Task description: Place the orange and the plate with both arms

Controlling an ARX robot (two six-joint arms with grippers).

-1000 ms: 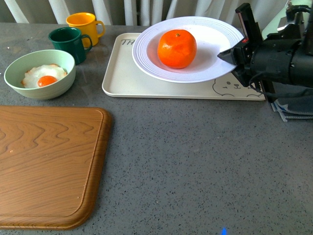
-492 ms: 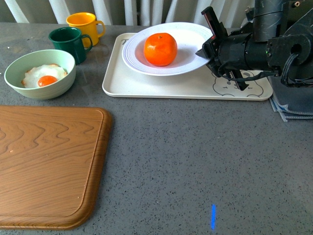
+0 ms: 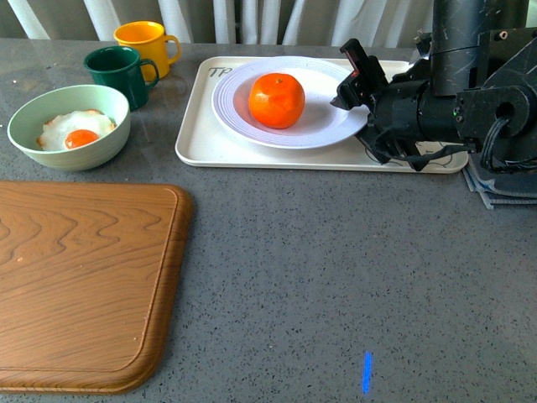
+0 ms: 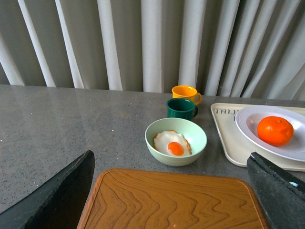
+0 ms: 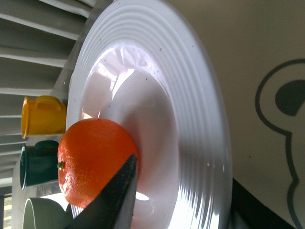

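While the orange sits in the well of the plate, I see it squat and slightly flattened, resting with its broad side down; my right wrist view shows its small green stem dimple turned upward. That plate lies flat on the cream tray, toward the tray's left half, ridged rim showing all around except where my right gripper covers it.

One finger of mine reaches over the rim toward the fruit and a second dark edge shows below the rim, so I'm straddling the plate's right edge, but whether I'm pinching it I cannot tell. My left gripper hangs wide apart with nothing between its fingers, above the wooden board.

Part of the bear drawing on the tray is hidden behind my right arm, and the lettering at the tray's corner is cut by the plate.

Further left stand a pale green bowl with a fried egg, a dark green mug and a yellow mug. Everything rests on a grey speckled counter, with pale pleated curtains behind.
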